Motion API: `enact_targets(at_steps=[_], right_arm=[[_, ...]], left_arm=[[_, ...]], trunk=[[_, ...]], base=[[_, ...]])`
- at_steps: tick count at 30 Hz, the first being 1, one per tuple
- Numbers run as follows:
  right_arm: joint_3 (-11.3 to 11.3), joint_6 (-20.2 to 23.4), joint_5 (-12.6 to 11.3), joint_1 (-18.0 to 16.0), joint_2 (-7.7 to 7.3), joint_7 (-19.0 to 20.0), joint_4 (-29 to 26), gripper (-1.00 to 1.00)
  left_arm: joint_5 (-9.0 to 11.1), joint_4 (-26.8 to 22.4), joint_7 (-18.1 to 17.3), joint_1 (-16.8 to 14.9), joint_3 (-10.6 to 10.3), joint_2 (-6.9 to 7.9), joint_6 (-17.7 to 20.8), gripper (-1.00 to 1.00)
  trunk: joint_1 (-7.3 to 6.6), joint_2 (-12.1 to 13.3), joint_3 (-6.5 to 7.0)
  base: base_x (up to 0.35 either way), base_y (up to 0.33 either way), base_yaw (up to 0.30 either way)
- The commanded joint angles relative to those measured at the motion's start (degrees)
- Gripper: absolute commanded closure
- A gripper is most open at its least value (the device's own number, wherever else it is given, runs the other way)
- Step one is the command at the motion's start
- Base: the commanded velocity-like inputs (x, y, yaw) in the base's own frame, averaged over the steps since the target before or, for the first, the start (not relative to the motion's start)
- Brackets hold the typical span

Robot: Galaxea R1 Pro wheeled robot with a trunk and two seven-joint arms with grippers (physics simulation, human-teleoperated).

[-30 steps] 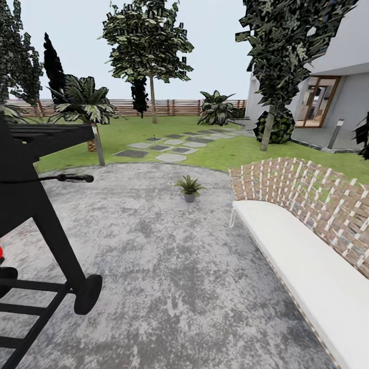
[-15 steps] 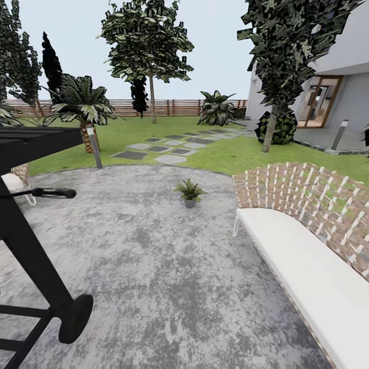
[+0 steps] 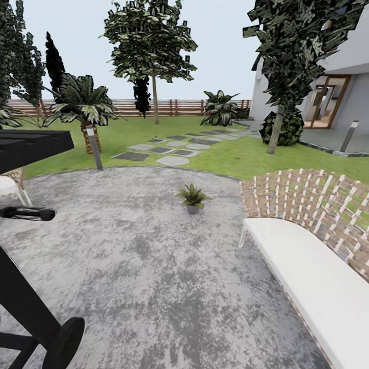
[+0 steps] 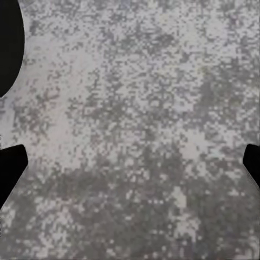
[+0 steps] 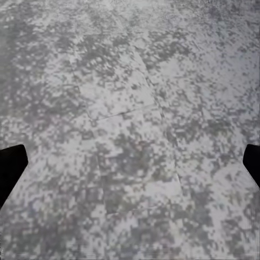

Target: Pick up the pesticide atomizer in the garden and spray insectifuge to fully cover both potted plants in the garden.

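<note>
One potted plant (image 3: 192,196), a low green rosette in a small grey pot, stands on the round grey stone patio (image 3: 154,266) near its far edge, several steps ahead of me. The second potted plant and the pesticide atomizer are out of view. In the left wrist view my left gripper (image 4: 130,165) is open, its dark fingertips (image 4: 11,168) wide apart over bare patio stone. My right gripper (image 5: 130,161) is also open over the stone, with nothing between its fingertips (image 5: 11,165).
A black wheeled grill (image 3: 31,146) stands close at my left, a white-cushioned wicker sofa (image 3: 307,271) at my right. Beyond the patio are a grey bollard lamp (image 3: 94,147), stepping stones (image 3: 164,151), lawn, palms, a brown slatted fence (image 3: 174,107) and a house (image 3: 333,97).
The whole picture has shifted, so the camera has moved: the grill has slid toward the left edge, and the potted plant and sofa sit slightly lower and to the right.
</note>
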Motion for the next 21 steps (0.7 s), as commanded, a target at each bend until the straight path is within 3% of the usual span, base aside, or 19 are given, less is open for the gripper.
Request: enact_targets(at_steps=[1,21], right_arm=[[-0.04,-0.17,0.06,-0.02,0.00,-0.10,0.03,-1.00],[0.04,-0.17,0.07,-0.02,0.00,-0.08,0.03,-1.00]], left_arm=[[-0.04,0.07,-0.04,-0.05,0.25,-0.02,-0.19,-1.00],[-0.04,0.07,-0.04,-0.05,0.24,-0.02,-0.17,-1.00]], trunk=[[0.03,-0.02,-0.05],[0.03,-0.02,-0.05]], base=[[0.339,0.000,0.172],[0.339,0.000,0.017]])
